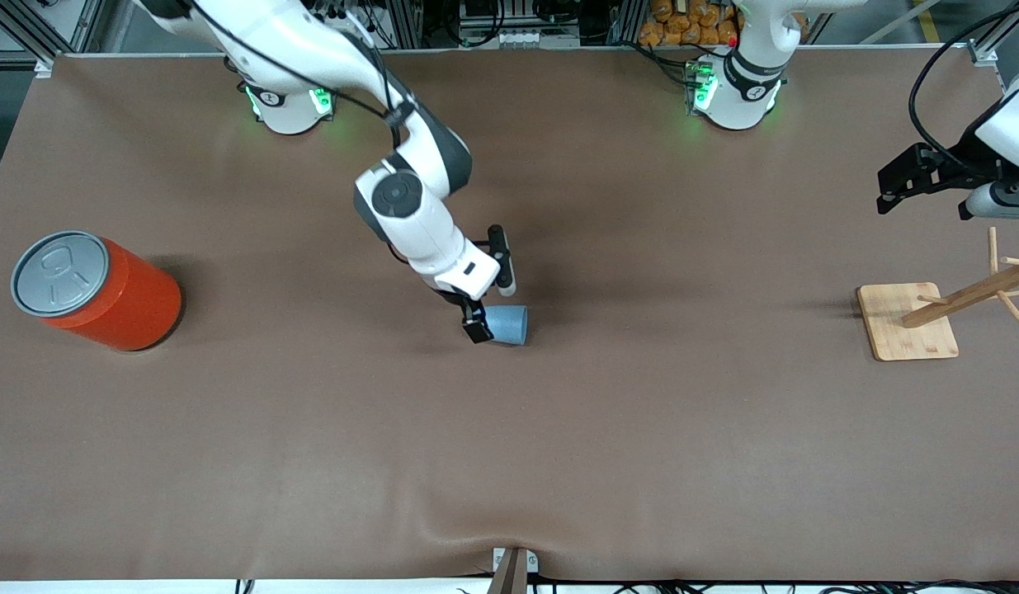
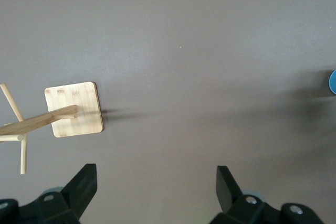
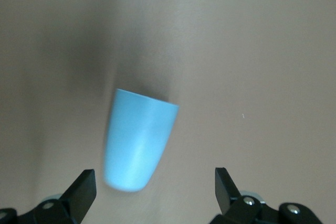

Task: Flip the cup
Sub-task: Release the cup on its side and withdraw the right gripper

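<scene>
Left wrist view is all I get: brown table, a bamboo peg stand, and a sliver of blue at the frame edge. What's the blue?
Observer: That is the small light-blue tapered cup. It lies on its side mid-table, mouth toward the left arm's end.
Operator: Is the right gripper on it?
Observer: No. The right gripper is open by the cup's narrow end and is not clamping it.
Operator: My left gripper waits open near the bamboo peg stand. Anything else out there?
Observer: A big orange cylindrical can with a grey lid stands at the right arm's end of the table.
</scene>
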Controlling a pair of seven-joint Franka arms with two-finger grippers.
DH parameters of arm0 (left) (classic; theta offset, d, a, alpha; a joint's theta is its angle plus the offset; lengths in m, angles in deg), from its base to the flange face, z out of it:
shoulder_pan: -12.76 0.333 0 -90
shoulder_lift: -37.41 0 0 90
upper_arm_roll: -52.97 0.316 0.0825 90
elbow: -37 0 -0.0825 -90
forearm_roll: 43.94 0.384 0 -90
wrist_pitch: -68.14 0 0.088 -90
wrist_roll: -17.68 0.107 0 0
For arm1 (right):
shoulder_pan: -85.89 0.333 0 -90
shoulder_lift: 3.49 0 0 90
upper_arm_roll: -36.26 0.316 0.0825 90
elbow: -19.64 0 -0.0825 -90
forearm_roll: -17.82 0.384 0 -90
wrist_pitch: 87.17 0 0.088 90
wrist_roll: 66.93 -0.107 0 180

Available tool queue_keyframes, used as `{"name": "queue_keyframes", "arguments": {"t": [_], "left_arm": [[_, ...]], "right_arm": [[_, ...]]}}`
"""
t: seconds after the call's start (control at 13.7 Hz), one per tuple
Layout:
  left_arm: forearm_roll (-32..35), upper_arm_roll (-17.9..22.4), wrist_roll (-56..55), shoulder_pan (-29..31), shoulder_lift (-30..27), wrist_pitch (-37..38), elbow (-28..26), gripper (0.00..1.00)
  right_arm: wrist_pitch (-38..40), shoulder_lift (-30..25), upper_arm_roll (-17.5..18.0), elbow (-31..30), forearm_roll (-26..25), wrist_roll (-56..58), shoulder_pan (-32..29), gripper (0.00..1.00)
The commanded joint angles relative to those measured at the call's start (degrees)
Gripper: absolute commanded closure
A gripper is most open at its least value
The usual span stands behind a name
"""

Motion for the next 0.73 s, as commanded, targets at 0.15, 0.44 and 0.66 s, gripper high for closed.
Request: {"name": "queue_keyframes", "arguments": {"t": [0.15, 0.44, 0.66], "left_arm": [[-0.5, 0.0, 1.1, -0.3, 0.6, 0.1, 0.0, 0.00], [-0.5, -0.4, 1.0, -3.6, 2.7, 0.1, -0.9, 0.00], [-0.5, -0.6, -0.3, -7.0, 6.3, -0.1, -0.9, 0.00]], "right_arm": [[16.5, -13.2, 0.4, -2.6, 0.3, -23.3, -4.9, 0.00], [27.7, -21.6, -0.8, -2.4, 0.3, -34.2, -16.6, 0.00], [40.7, -22.7, -10.8, 5.0, 0.5, -34.4, -18.4, 0.00]]}}
